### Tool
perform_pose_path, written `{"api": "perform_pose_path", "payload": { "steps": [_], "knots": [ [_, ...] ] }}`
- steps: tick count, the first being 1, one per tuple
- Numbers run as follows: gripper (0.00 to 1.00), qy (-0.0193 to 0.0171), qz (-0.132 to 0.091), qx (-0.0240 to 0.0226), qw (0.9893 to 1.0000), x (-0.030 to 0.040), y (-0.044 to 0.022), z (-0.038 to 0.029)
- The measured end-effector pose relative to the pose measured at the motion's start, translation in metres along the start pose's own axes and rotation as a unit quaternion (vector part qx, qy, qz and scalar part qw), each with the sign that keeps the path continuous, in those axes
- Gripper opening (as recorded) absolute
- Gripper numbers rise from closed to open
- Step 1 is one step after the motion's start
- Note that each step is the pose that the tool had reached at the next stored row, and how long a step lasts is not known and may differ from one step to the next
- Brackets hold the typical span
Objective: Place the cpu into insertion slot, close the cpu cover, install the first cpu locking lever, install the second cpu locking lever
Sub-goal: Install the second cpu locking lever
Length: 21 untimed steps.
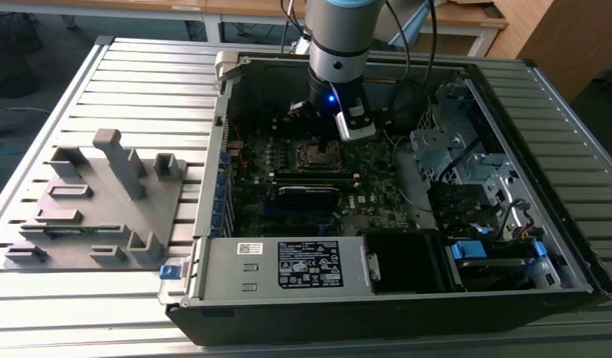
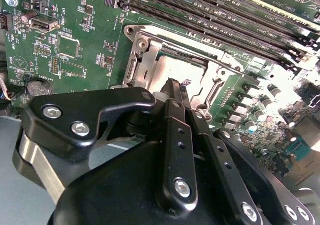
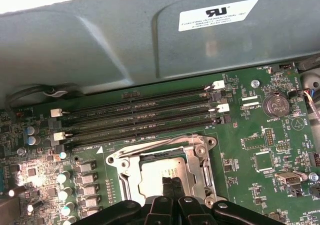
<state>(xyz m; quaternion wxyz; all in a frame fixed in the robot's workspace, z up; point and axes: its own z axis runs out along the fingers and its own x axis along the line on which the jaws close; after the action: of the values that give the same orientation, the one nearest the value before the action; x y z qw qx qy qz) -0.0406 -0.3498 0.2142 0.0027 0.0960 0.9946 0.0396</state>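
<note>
Black linkage first: your gripper (image 2: 176,87) has its two slim fingers (image 3: 170,185) pressed together, tips side by side with no gap and nothing visibly between them, so read it as clenched and empty. In both wrist views those tips sit right over the near edge of the insertion slot (image 3: 165,172), apparently touching or just above the silver plate there; contact itself I can't confirm. The cpu (image 2: 182,70) looks already seated: a dull grey square top lies flat inside the socket, directly ahead of the fingertips, past them toward the memory slots (image 3: 140,117). The cpu cover (image 2: 145,60) appears folded down, its silvery frame ringing the chip, with one side of the frame running just beside the fingertips. Whether either locking lever is latched I can't tell; a thin wire runs along the far side of the frame in the first wrist view, but its hook end is not clear. My read: chip placement is done and you're at the cover or lever stage, with the socket's near edge being what counts for the fingers. Further out, in the exterior view, the arm (image 1: 338,45) stands near vertical inside the open computer case (image 1: 385,298), over the socket on the motherboard (image 1: 376,201), and a grey fixture block (image 1: 97,201) sits well apart on the slatted table (image 1: 77,313) to the exterior view's left.
</note>
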Motion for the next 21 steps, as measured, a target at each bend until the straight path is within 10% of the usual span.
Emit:
{"api": "perform_pose_path", "payload": {
  "steps": [21],
  "knots": [
    [0.10,-0.0007,-0.002,0.0022,1.0000,-0.0002,-0.0009,-0.0008]
  ]
}}
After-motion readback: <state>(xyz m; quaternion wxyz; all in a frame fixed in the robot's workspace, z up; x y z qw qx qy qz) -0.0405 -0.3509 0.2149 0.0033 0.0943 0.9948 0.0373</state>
